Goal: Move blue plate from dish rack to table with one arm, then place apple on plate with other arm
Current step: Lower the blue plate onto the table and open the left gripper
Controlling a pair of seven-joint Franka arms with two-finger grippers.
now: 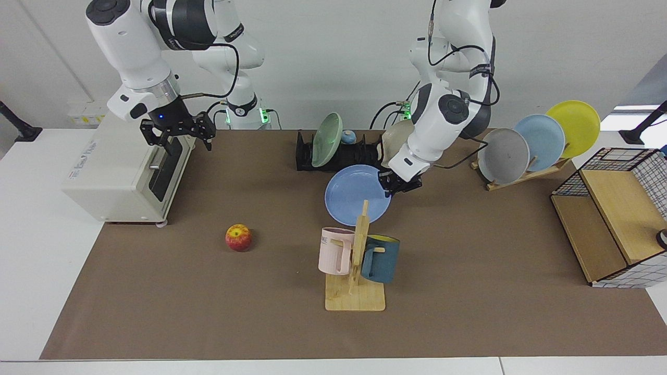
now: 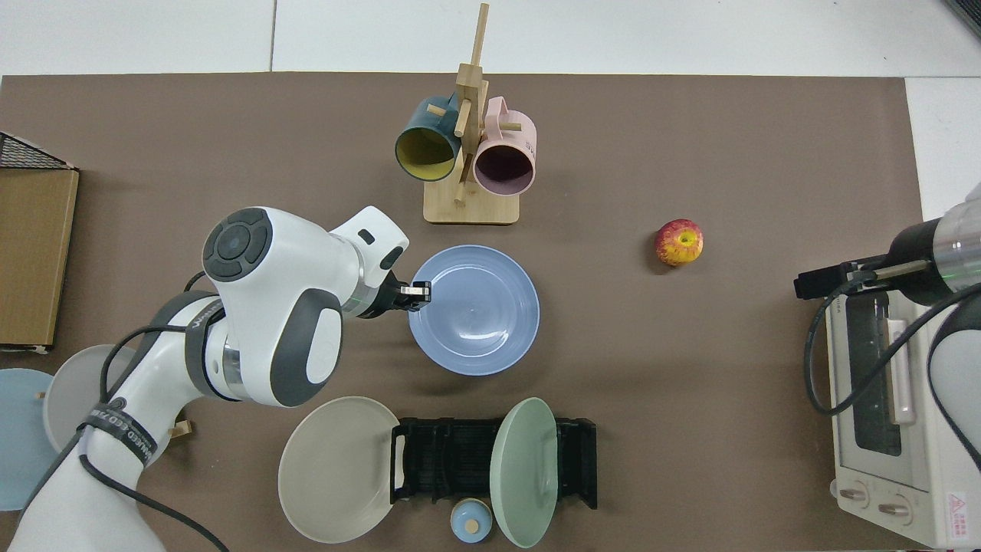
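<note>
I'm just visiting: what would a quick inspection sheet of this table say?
Surface: table under a brown mat.
Job's things: blue plate out of the dish rack; apple alone on the mat.
Clutter: mug stand, green plate, toaster oven, wooden plate stand.
Grippers: left gripper grips the plate's rim; right gripper waits open by the oven.
Cables: black leads along both arms.
Surroundings: white wall.

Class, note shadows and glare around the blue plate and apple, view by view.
Top view: faint glare inside the blue plate, held by the left end effector; soft shadow beside it. Facing view: apple casts a small shadow; right end effector waits at the toaster oven.
</note>
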